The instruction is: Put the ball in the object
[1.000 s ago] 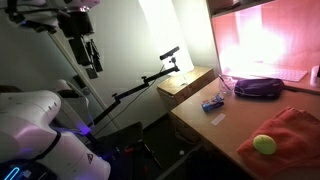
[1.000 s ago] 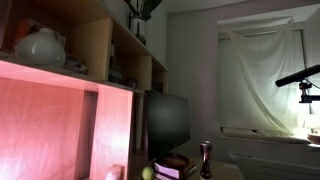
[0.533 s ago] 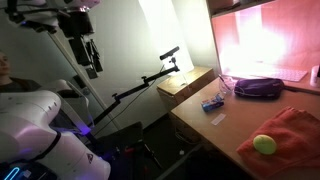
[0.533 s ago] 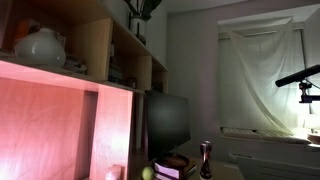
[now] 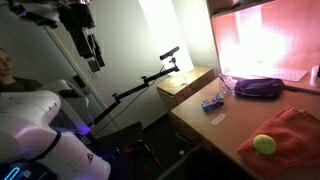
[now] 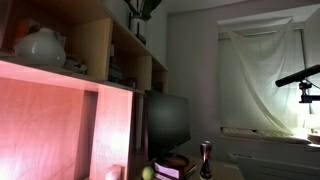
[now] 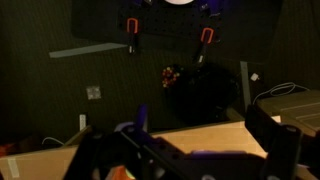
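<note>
A single fuzzy yellow-green ball [image 5: 264,144], round as a tennis ball, sits on one rumpled orange-red cloth [image 5: 297,124] at the near end of a wooden desk [image 5: 195,120] in an exterior view. The robot's lone gripper [image 5: 94,60] hangs high off to the side, well apart from the ball and above desk level. In the wrist view its two fingers [image 7: 272,140] stand spread wide, nothing between them. A small yellowish dot low beside the dark monitor [image 6: 168,122] may be the same ball; the dim view leaves that unsure.
</note>
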`<action>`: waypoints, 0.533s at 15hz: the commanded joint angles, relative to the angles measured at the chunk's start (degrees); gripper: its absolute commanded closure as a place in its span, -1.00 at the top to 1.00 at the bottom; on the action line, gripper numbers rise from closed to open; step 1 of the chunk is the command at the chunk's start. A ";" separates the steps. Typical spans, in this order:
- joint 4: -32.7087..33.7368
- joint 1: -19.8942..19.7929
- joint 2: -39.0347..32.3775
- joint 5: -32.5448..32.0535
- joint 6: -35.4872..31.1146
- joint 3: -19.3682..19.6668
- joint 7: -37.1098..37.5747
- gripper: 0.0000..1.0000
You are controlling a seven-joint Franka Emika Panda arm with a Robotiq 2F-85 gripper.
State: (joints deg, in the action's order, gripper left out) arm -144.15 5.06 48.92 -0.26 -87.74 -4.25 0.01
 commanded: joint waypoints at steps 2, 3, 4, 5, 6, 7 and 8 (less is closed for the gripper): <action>8.86 0.43 -9.29 -4.88 -4.50 -1.99 -2.57 1.00; 10.24 0.43 -10.86 -6.11 -5.99 -2.43 -2.73 1.00; 11.34 0.52 -12.38 -7.42 -8.69 -2.61 -3.33 1.00; 12.43 0.56 -13.97 -8.75 -10.97 -2.74 -3.99 1.00; 13.32 0.39 -15.55 -10.17 -13.76 -2.86 -4.15 1.00; 14.20 0.53 -16.94 -10.86 -16.00 -2.55 -4.98 1.00; 15.34 0.35 -18.89 -11.89 -17.78 -2.44 -5.39 1.00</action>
State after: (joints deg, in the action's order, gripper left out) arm -133.31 5.25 35.86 -9.34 -101.82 -6.89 -3.34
